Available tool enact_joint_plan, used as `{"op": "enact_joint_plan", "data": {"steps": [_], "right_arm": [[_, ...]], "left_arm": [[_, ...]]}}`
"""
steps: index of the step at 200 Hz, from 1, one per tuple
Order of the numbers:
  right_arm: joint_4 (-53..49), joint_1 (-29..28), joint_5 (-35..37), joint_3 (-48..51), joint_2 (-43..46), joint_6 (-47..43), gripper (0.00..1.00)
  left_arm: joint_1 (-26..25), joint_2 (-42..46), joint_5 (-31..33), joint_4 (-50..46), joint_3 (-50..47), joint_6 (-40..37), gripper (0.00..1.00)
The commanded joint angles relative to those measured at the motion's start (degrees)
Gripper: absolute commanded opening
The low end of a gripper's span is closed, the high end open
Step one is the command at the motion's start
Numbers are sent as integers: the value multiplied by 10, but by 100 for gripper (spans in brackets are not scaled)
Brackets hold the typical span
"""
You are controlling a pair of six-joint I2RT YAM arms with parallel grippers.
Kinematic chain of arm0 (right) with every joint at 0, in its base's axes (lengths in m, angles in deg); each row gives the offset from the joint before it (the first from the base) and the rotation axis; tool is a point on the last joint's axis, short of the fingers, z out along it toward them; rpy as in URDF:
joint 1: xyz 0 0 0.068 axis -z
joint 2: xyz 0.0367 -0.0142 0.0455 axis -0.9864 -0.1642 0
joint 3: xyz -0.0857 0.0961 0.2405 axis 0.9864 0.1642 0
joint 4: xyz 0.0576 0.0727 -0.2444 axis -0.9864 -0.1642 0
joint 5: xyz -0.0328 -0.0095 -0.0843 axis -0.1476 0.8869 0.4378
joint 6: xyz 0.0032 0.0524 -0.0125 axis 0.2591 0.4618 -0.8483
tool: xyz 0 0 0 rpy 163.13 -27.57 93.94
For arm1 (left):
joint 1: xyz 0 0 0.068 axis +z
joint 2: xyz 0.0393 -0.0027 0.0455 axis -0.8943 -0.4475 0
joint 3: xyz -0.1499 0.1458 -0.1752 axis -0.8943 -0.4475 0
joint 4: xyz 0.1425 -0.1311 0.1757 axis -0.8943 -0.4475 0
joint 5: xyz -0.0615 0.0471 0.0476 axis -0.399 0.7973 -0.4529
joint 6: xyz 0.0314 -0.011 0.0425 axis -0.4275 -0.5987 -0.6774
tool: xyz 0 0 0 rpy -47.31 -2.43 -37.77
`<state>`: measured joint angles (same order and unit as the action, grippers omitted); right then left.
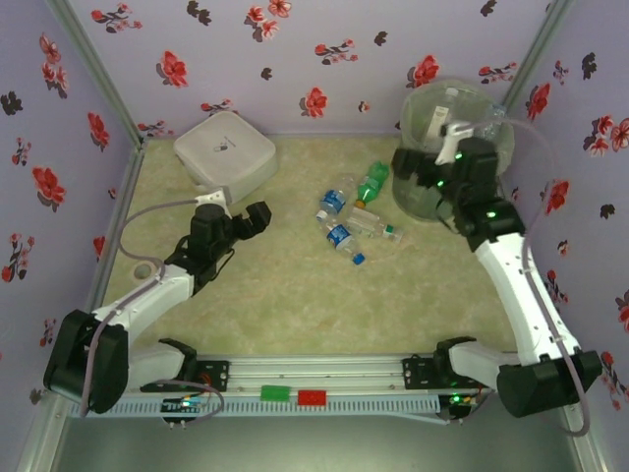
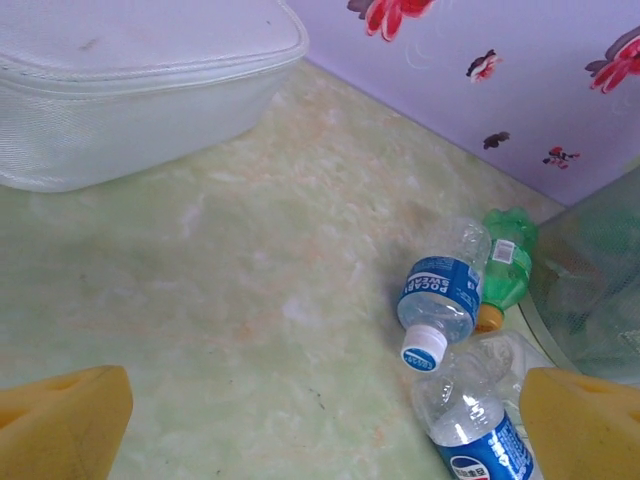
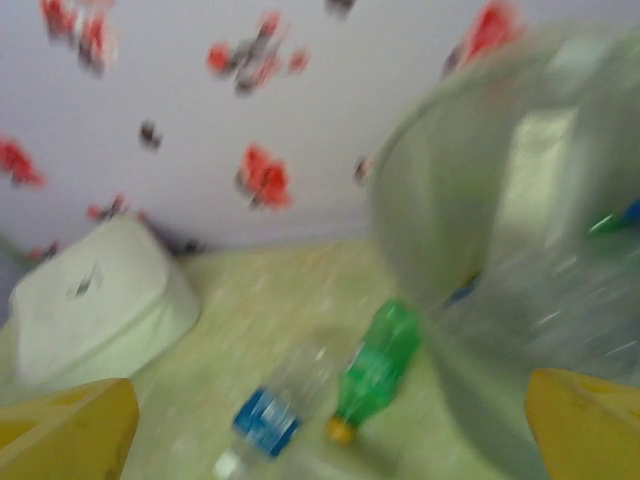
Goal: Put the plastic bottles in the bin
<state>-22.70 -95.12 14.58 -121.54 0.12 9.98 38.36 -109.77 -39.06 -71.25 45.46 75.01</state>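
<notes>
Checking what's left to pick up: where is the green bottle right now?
In the top view the green bottle lies on the table right of centre, just left of the bin, with a blue-labelled bottle beside it.

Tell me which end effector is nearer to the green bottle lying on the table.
Right. The right end effector hangs just right of the green bottle, beside the bin. The left end effector sits far to its left, nearer the white box.
</notes>
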Motion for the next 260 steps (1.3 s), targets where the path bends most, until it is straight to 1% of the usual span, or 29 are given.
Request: {"op": "enact_joint_plan", "data": {"steps": [1, 20, 32, 52, 65, 81, 104, 129, 158, 176, 194, 224, 241, 260], "right_arm": [[34, -56, -22, 65, -4, 35, 100], [36, -101, -19, 101, -36, 39, 100], [17, -118, -28, 102, -69, 21, 100], [-83, -135, -31, 55, -138, -27, 100], [-109, -147, -21, 39, -168, -50, 100], [-111, -163, -1, 32, -198, -58, 100], [-105, -182, 10, 13, -248, -53, 100], [-108, -206, 26, -18, -310, -52, 100], [-124, -232, 86, -58, -378, -64, 100], [-137, -239, 117, -80, -412, -67, 97], [-148, -247, 133, -99, -441, -75, 94], [-171, -264, 169, -130, -486, -90, 88], [-188, -272, 188, -147, -507, -99, 83], [-196, -277, 192, -158, -522, -105, 76]], "left_arm": [[4, 13, 10, -9, -12, -7, 100], [4, 14, 7, -5, -21, 3, 100], [4, 12, 7, -4, -25, 8, 100], [5, 10, 7, -6, -27, 9, 100], [8, 7, 13, -5, -27, 11, 100], [16, 2, 23, -3, -26, 24, 100], [29, -2, 25, 20, -35, 53, 100], [42, 8, 25, 26, -45, 60, 100], [56, 33, 24, 10, -63, 60, 100], [63, 51, 25, 5, -78, 63, 100], [70, 66, 25, 5, -92, 70, 100], [74, 72, 24, 5, -99, 71, 100], [73, 70, 23, 6, -98, 69, 100], [74, 68, 21, 6, -96, 67, 100]]}}
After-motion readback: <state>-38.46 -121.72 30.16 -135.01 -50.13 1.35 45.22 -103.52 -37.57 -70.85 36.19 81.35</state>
